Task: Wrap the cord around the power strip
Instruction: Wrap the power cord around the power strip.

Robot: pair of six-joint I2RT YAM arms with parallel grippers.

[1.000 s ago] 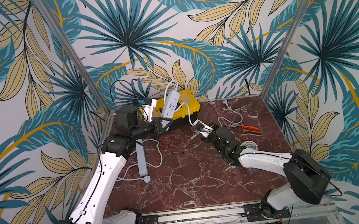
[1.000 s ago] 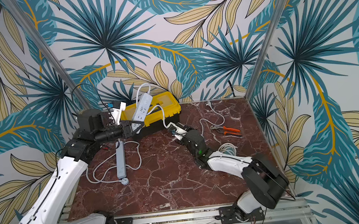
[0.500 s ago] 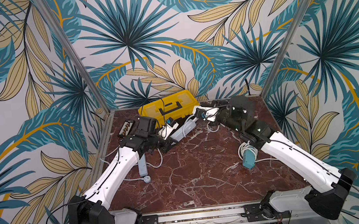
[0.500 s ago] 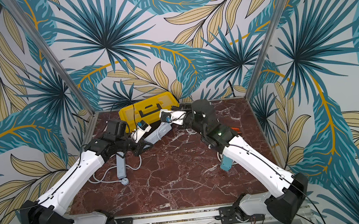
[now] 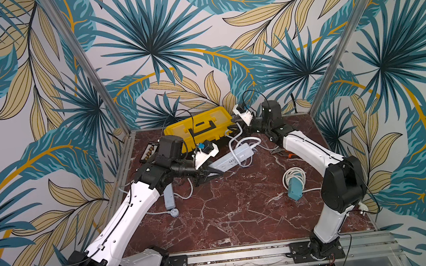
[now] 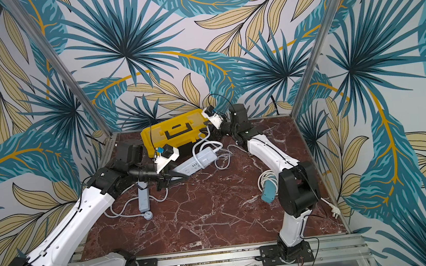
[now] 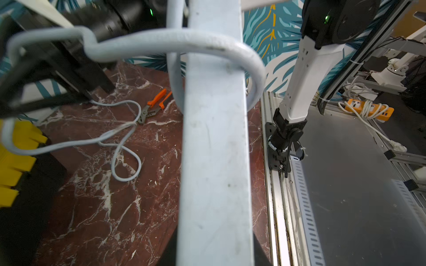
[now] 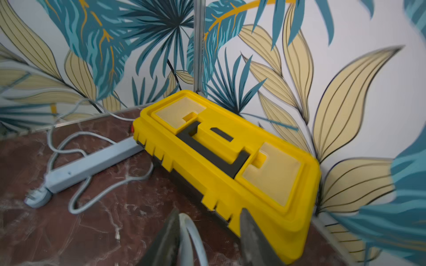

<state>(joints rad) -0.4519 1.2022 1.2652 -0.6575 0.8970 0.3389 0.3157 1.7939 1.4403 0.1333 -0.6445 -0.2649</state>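
Observation:
A white power strip [image 5: 232, 158] [image 6: 199, 163] hangs tilted above the marble, and my left gripper [image 5: 212, 175] [image 6: 176, 178] is shut on its near end. In the left wrist view the power strip [image 7: 214, 149] fills the middle, with the thick white cord [image 7: 173, 41] looped once around it. The cord [image 5: 237, 142] arcs from the strip's far end up to my right gripper [image 5: 235, 128], just in front of the toolbox. In the right wrist view that gripper [image 8: 209, 237] is open, and the cord [image 8: 191, 235] rests loose against one finger [image 8: 168, 235].
A yellow toolbox [image 5: 197, 127] [image 8: 230, 161] stands at the back wall. A grey power strip [image 5: 168, 196] with its own cord lies by the left arm. A teal strip with a coiled cord [image 5: 294, 187] lies at the right. Orange pliers [image 5: 285, 154] and a thin cable [image 7: 124, 142] lie nearby.
My right gripper's jaws have come apart, and the cord now lies loose between them. The left gripper has kept its hold on the strip and lowered it slightly.

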